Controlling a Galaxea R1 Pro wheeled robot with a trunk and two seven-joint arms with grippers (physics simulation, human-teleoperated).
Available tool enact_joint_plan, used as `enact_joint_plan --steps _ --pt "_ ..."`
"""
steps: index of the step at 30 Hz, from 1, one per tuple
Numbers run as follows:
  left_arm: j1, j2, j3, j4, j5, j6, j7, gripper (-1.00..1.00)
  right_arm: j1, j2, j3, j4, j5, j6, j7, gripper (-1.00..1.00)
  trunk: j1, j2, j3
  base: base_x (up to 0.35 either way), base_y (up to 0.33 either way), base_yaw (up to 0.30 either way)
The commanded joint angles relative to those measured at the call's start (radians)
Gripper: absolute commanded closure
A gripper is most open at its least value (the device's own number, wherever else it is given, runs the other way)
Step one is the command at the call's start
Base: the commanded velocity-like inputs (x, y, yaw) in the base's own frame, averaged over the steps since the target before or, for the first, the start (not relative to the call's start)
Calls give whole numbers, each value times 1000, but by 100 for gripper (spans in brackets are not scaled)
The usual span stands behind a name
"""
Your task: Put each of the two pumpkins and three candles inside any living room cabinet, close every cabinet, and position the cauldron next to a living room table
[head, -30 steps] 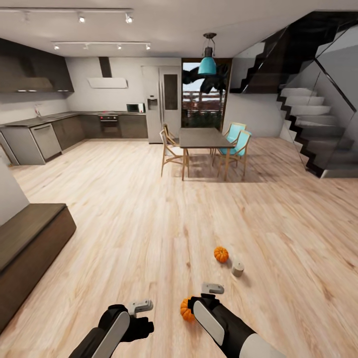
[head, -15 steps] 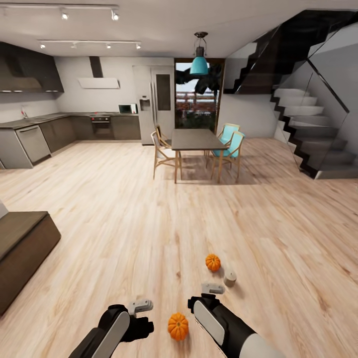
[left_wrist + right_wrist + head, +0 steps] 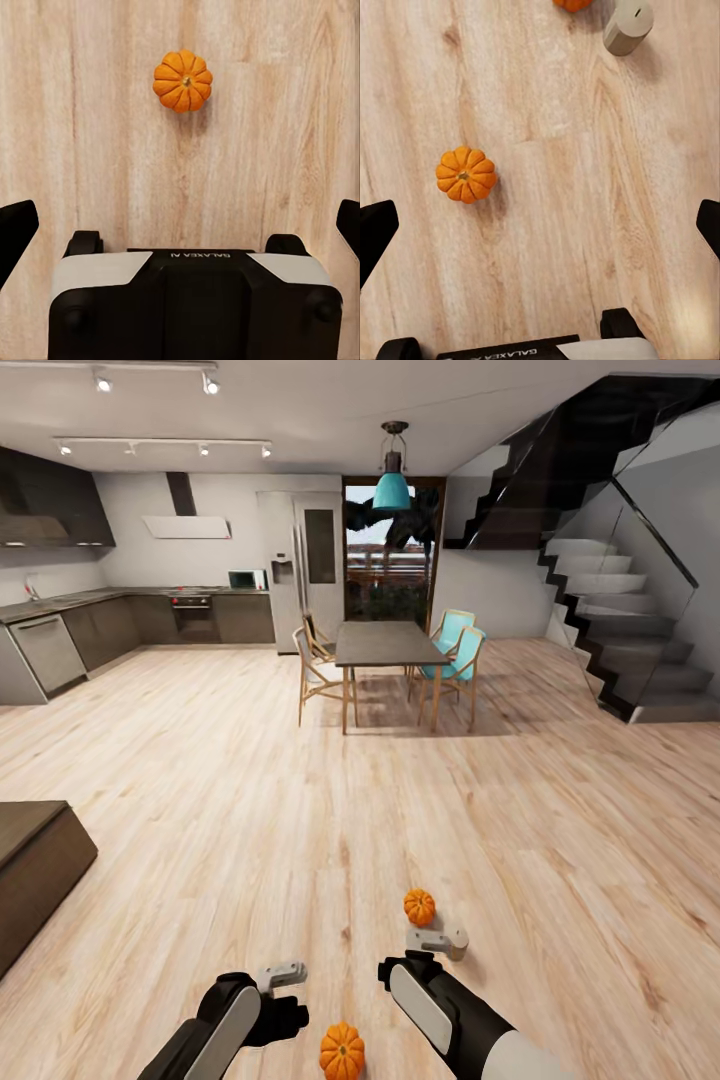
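Observation:
Two orange pumpkins lie on the wooden floor. One pumpkin (image 3: 342, 1050) sits close in front of me, between my two arms; it also appears as the pumpkin (image 3: 182, 80) and the pumpkin (image 3: 466, 174) in the wrist views. The other pumpkin (image 3: 419, 907) lies farther ahead, with a beige candle (image 3: 457, 941) beside it, partly hidden behind my right gripper (image 3: 430, 938). The candle (image 3: 628, 26) stands upright. My left gripper (image 3: 283, 975) and right gripper both hang open above the floor, holding nothing. A corner of the dark brown cabinet (image 3: 30, 855) sits at the left.
A dark dining table (image 3: 385, 645) with wooden and teal chairs (image 3: 455, 655) stands ahead across the open floor. A staircase (image 3: 620, 630) with a glass rail rises at the right. Grey kitchen units (image 3: 60, 635) line the far left wall.
The whole view has shifted: the cabinet slid toward the left edge, and the pumpkins and candle sit lower and more to the left. Both arms keep the same pose.

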Motion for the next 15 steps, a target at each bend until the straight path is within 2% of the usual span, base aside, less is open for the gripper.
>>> enact_joint_plan --steps 1,9,11,15 --pt "-1 1 -3 -1 10 -1 10 -100 -1 -1 4 -1 -5 3 -7 -100 1 -1 -1 257 -18 0" --pt "-1 1 -4 -1 10 -4 11 -100 -1 1 1 11 -10 8 -9 -100 1 -1 -1 245 -3 0" --pt "-1 1 -3 -1 10 -4 11 -100 -1 1 -3 16 -11 12 -13 -100 1 -1 -1 136 0 0" --pt "-1 1 -3 1 10 -4 11 -100 -2 -16 -8 14 -10 18 -10 -100 1 -1 -1 25 -59 0"
